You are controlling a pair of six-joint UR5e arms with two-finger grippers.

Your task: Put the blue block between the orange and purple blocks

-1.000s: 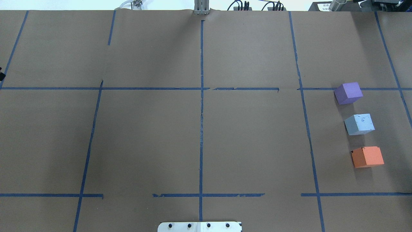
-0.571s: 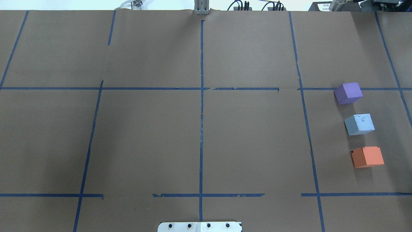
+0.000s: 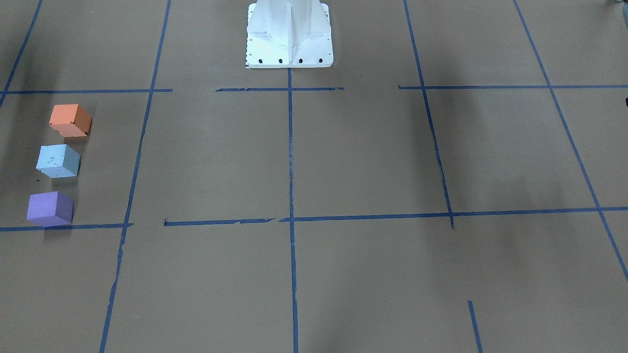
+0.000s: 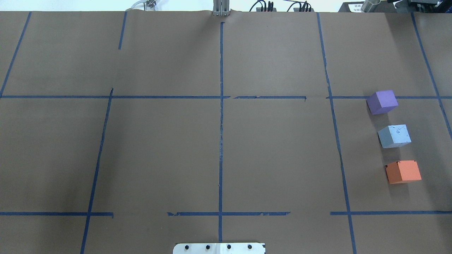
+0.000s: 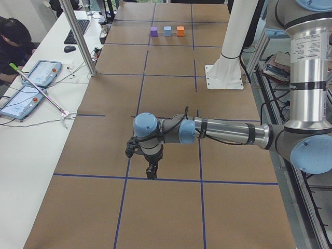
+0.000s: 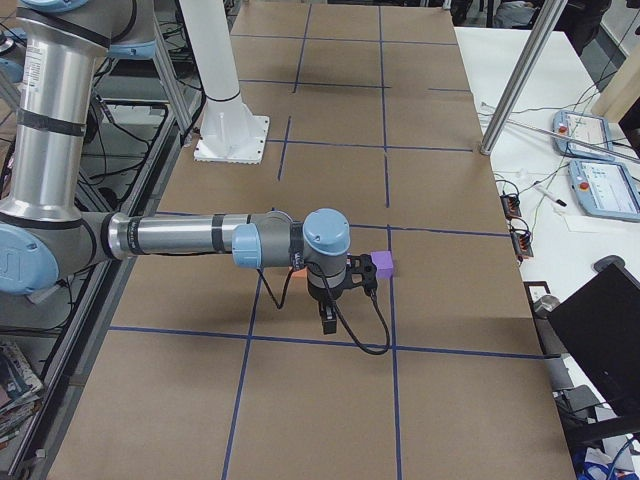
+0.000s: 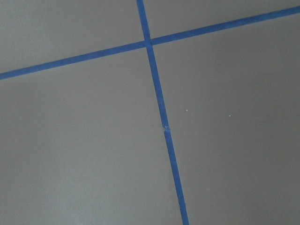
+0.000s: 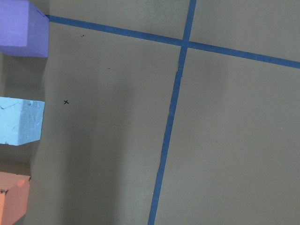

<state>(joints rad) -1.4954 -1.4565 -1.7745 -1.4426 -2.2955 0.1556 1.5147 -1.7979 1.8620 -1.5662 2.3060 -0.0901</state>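
Blue block (image 4: 394, 136): on the counter (image 4: 159, 141), far toward the robot's right end, between the purple block (image 4: 382, 102) and the orange block (image 4: 403, 171); a gap on each side, touching neither.
Row: 3 blocks roughly in 1 line, purple farthest from the robot, blue in the middle, orange nearest.
Purple block: set right at a tape line (image 4: 416, 97), 1 corner on its edge in the right wrist view.
Orange block: flat on the paper, dark nicks at 1 top corner.
Blue block surface: pale, scuffed, speckled on top.
Left arm (image 5: 218, 130): stretched high across the robot's left end of the counter, well apart from the blocks, wrist turned down.
Left jaws: pointed down high over a tape line; released or clenched, cannot tell from the side view; not touching the paper.
Right arm (image 6: 200, 238): stretched high over the robot's right end, wrist just beside the purple block in the side view.
Right jaws: pointed down near a tape line; released or clenched, cannot tell; nothing seen between them.
Left wrist view: only brown paper and 2 crossing tape lines.
Right wrist view: all 3 blocks cut off at the left edge, 2 crossing tape lines to their right.
Counter: brown paper marked off by blue tape.
Pedestal (image 3: 289, 34): white, bolted at the robot's edge.
Side table (image 5: 31, 119): white, with 2 tablets and cables.
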